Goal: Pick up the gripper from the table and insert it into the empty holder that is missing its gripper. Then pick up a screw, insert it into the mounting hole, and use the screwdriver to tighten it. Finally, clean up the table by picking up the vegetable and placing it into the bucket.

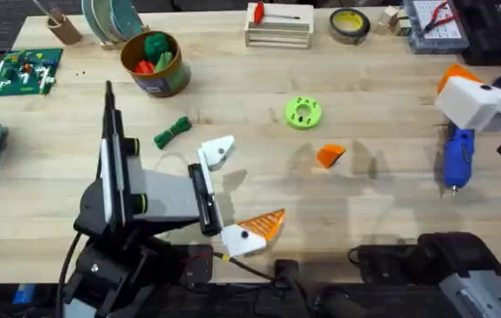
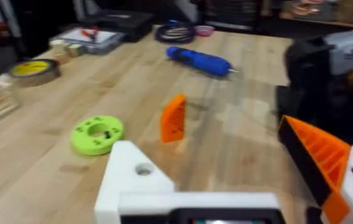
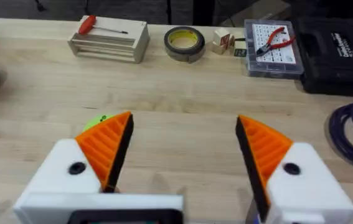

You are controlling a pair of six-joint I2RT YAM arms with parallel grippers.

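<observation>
The loose orange gripper (image 1: 330,156) (image 2: 174,118) stands on the table to the right of centre. My left gripper (image 1: 241,190) (image 2: 226,162) is open and empty, low over the near table, pointing toward the wedge. One of its fingers is the bare white holder (image 1: 217,152) (image 2: 132,180); the other carries an orange tip. The blue screwdriver (image 1: 458,159) (image 2: 199,60) lies at the right. Above it my right gripper (image 1: 466,93) (image 3: 182,149) hovers open with nothing between its orange tips. The dark green vegetable (image 1: 172,132) lies left of centre. The bucket (image 1: 153,64) stands at the back left.
A bright green disc (image 1: 303,113) (image 2: 97,134) lies behind the wedge. A wooden block with a red-handled tool (image 1: 278,25) (image 3: 109,38), a yellow tape roll (image 1: 350,25) (image 3: 185,42) and a parts box (image 1: 431,22) line the far edge. A circuit board (image 1: 25,71) lies far left.
</observation>
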